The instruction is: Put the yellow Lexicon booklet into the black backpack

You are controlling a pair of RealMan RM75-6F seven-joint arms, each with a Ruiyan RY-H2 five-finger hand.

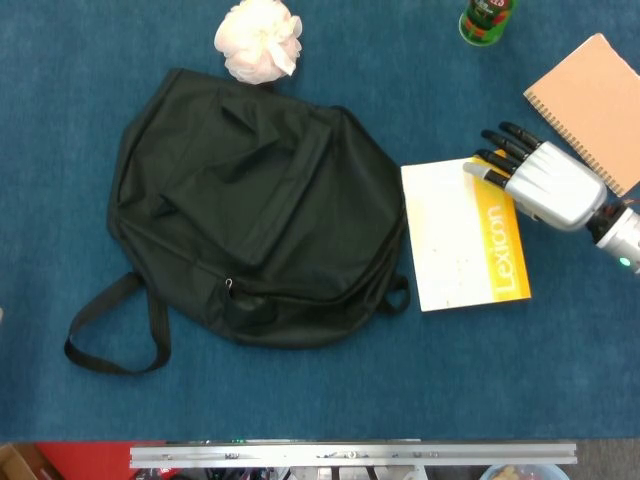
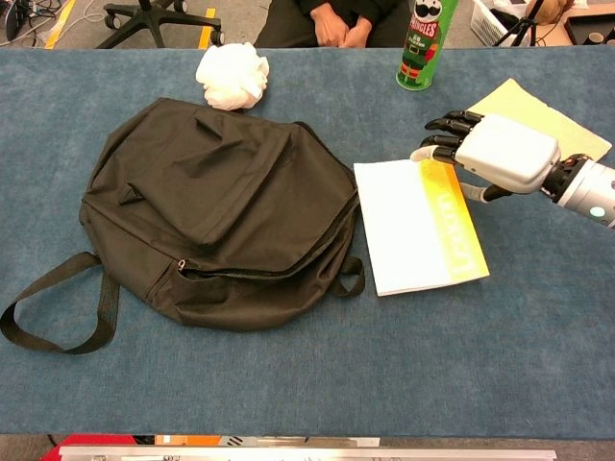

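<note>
The yellow Lexicon booklet (image 1: 460,235) (image 2: 413,226) lies flat on the blue table, slightly turned, with its left edge touching the black backpack (image 1: 250,200) (image 2: 211,202). The backpack lies flat to the left, and its zipper looks open. My right hand (image 1: 545,180) (image 2: 500,152) reaches in from the right. Its fingers are close together and the index finger rests on the far end of the booklet's yellow strip, while the thumb sits by the booklet's right edge. My left hand is in neither view.
A tan spiral notebook (image 1: 590,100) (image 2: 538,110) lies just behind my right hand. A green Pringles can (image 1: 487,18) (image 2: 423,43) stands at the far edge. A white puff (image 1: 258,38) (image 2: 231,75) sits behind the backpack. A person (image 2: 332,19) sits across the table.
</note>
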